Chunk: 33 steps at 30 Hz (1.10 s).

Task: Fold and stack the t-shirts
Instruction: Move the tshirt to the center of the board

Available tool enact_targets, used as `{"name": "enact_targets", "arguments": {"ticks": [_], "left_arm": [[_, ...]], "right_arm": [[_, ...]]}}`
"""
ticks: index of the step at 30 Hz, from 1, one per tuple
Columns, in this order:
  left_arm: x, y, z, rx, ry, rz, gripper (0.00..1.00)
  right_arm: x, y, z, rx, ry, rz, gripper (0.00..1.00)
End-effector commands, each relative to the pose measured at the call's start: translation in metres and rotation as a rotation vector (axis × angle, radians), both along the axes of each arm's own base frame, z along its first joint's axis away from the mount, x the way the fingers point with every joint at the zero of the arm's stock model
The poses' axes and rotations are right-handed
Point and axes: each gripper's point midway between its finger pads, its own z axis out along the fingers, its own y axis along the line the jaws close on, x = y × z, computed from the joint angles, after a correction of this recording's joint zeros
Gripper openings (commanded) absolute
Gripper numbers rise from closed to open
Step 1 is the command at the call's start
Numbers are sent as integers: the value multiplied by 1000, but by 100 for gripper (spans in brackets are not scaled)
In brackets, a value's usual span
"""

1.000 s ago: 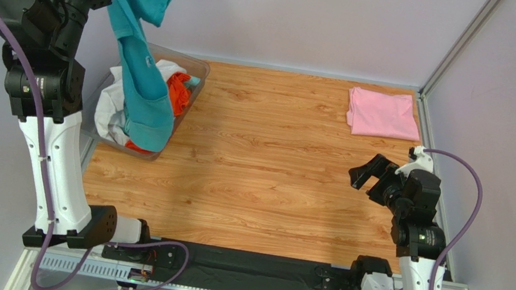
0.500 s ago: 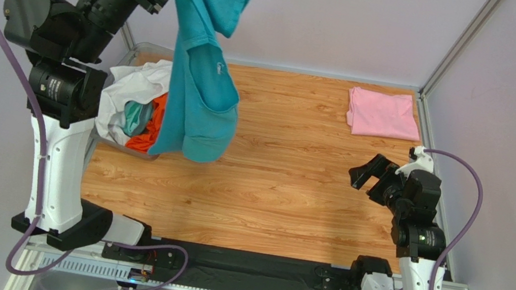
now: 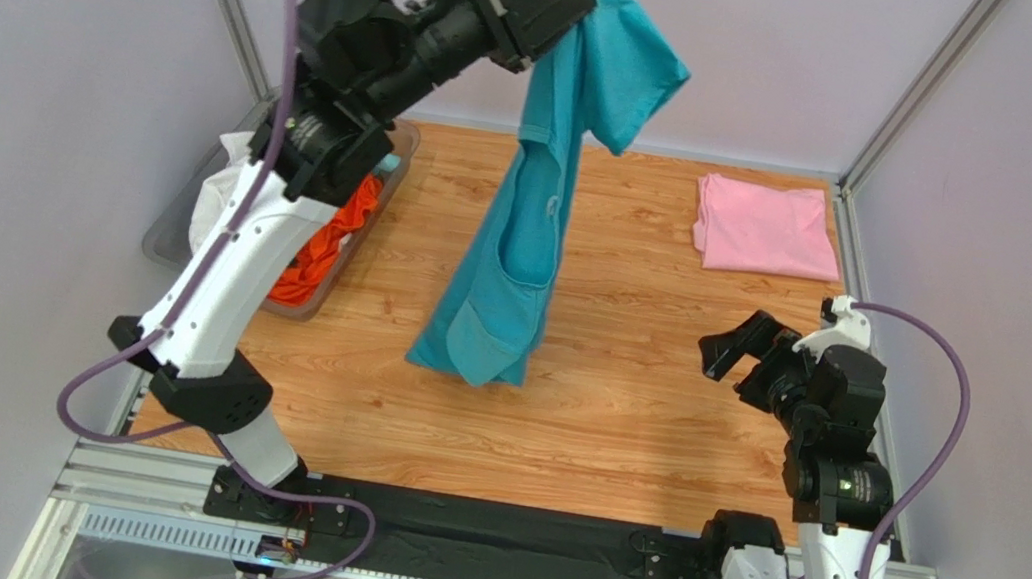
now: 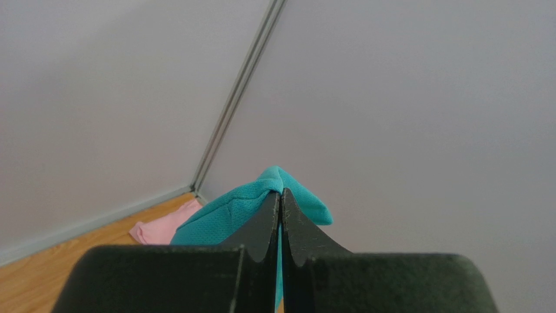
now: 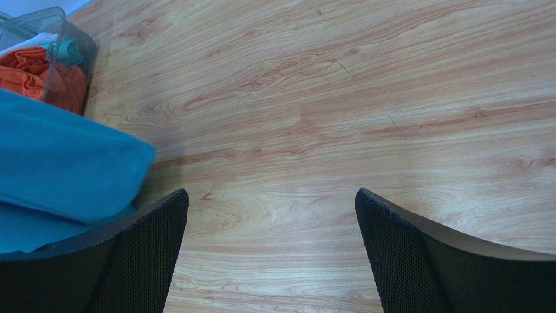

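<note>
My left gripper (image 3: 573, 4) is high above the table's back middle, shut on the teal-blue t-shirt (image 3: 523, 230), which hangs down from it with its lower hem near the table's middle. In the left wrist view the jaws are pinched together on teal fabric (image 4: 215, 218), with the gripper (image 4: 280, 193) tip at its fold. The folded pale pink t-shirt (image 3: 763, 225) lies at the back right corner; it also shows in the left wrist view (image 4: 163, 228). My right gripper (image 3: 727, 344) is open and empty at the right side, above bare wood (image 5: 271, 195); the teal shirt (image 5: 59, 166) hangs to its left.
A clear plastic bin (image 3: 166, 233) at the left holds white (image 3: 220, 195) and orange (image 3: 326, 225) shirts; it shows in the right wrist view (image 5: 81, 55) too. Grey walls enclose the wooden table (image 3: 643, 399). A black rail (image 3: 488, 536) runs along the near edge.
My left arm has swung right from over the bin toward the table's middle, carrying the hanging teal-blue shirt clear of the bin. The right arm has not moved.
</note>
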Motion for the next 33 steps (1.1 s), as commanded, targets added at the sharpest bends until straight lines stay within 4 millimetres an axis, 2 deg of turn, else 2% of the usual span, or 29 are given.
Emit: {"name": "enact_targets", "arguments": {"ticks": [1,3,4,6,7,9,10,12,13,15,16,18,19,20,21,22,24,25,26,27,28,30,31,33], "left_arm": [[3,-5,12,-23,-46,40,0],[11,-11,-2,-2,-8,37,0],[19,-13,-20,24,32,56,0],[29,-12,-42,53,59,100,0],[40,-6,-71,85,118,162,0],[51,3,-102,132,157,242,0],[61,13,-134,174,219,322,0],[70,26,-173,243,285,401,0],[76,35,-206,294,340,468,0],[80,48,-246,361,414,529,0],[81,57,-280,388,489,566,0],[85,76,-314,407,584,600,0],[84,87,-344,414,662,608,0],[83,93,-357,418,696,613,0],[81,98,-370,422,726,619,0],[74,102,-393,442,766,611,0],[71,109,-409,441,797,610,0],[67,117,-421,454,822,624,0],[64,121,-427,458,845,634,0],[60,125,-433,466,856,639,0],[59,128,-434,466,860,645,0],[56,132,-438,474,864,648,0],[54,132,-441,476,868,647,0],[53,133,-444,480,871,648,0]], "right_arm": [[0,2,11,-10,-37,24,100],[0,5,11,-4,-38,36,100],[0,6,10,0,-33,43,100],[-2,10,8,10,-29,64,100],[-1,11,7,14,-24,71,100],[-2,18,6,37,-23,102,100],[-1,20,3,48,-12,114,100],[-4,33,2,83,-5,187,100],[-5,39,-1,96,11,216,100],[-8,55,-5,114,22,302,100],[-11,66,-9,114,45,354,100],[-9,70,-17,59,74,346,100],[-12,86,-26,30,113,400,100],[-7,83,-32,-17,132,356,100],[-5,92,-36,-9,152,358,100],[-6,107,-49,-23,201,405,99],[3,125,-52,-24,198,449,99],[7,135,-67,-56,239,485,98],[12,138,-71,-85,244,490,97],[22,143,-67,-106,229,496,97],[28,147,-84,-165,270,516,96],[48,146,-91,-224,264,487,94],[59,149,-101,-269,282,498,88],[75,153,-106,-306,271,505,86]]}}
